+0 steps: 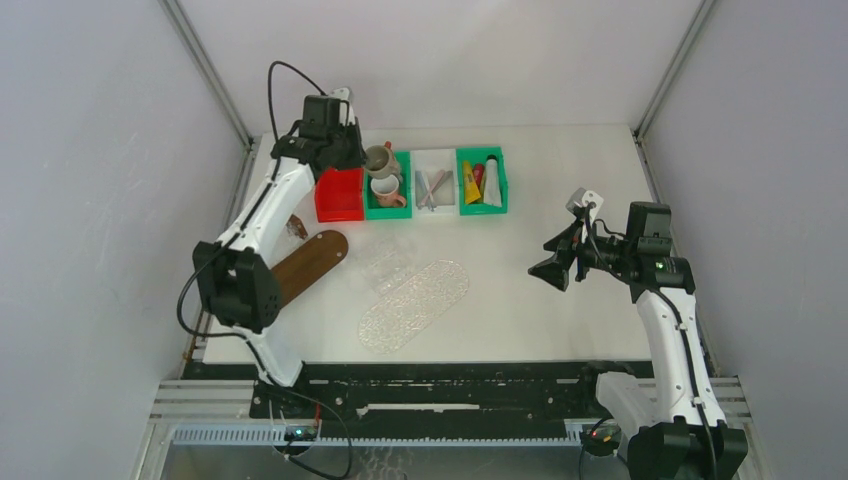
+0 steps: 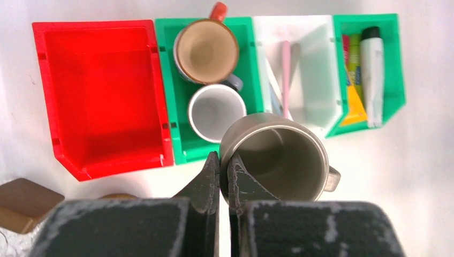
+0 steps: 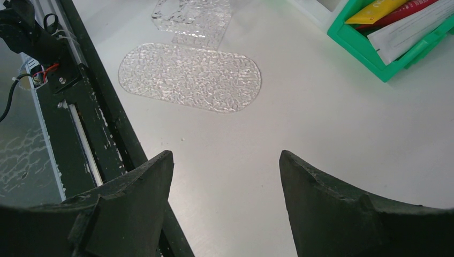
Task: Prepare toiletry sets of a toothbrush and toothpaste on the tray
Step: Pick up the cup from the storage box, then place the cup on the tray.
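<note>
My left tool (image 2: 225, 172) is clenched on the rim of a grey mug (image 2: 278, 155), with one finger inside the wall and one outside. In the wrist view the mug overlaps the near edges of the green mug bin (image 2: 182, 150) and the white bin (image 2: 316, 69).

The white bin holds the toothbrushes. I can see a slim pink toothbrush (image 2: 286, 69) lying lengthwise, and something paler beside it that I can't make out clearly.

The next bin to the right, the end green bin (image 2: 393, 64), holds the tubes side by side. There is a white tube (image 2: 372, 75) with a black cap, a yellow tube (image 2: 354, 104), and a red tube (image 2: 345, 45) along the wall.

On the other side of the mug bin sits a red bin (image 2: 101, 91).

My right tool (image 3: 225, 182) is released, its fingers spread wide above the worktop (image 3: 321, 118). It hangs well apart from the bins.

Ahead of it a clear oval tray (image 3: 190, 77) with a pebbled texture lies flat. A second clear piece (image 3: 193, 19) sits just beyond it.
</note>
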`<action>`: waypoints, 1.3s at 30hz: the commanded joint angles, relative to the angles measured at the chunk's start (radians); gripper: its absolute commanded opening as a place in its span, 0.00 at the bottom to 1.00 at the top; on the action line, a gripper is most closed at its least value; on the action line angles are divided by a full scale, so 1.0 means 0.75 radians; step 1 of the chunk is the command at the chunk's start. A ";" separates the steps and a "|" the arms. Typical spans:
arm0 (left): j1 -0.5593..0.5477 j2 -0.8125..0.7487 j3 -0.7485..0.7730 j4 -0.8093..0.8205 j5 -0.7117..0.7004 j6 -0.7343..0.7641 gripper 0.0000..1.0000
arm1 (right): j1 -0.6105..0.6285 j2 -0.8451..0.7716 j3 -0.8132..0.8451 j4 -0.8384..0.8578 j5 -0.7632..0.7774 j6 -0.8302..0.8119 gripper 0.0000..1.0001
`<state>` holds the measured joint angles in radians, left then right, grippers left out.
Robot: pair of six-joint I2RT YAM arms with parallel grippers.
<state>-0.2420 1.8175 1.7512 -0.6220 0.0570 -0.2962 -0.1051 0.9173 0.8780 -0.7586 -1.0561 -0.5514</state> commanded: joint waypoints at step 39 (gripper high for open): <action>-0.898 -1.098 -1.013 0.288 -0.463 -0.182 0.00 | -0.048 -0.065 0.002 0.011 -0.075 -0.031 0.80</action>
<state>-0.8715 0.9863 1.0218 -0.4435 -0.1978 -0.4004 -0.1482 0.8757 0.8780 -0.7731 -1.1076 -0.5625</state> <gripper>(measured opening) 0.044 0.804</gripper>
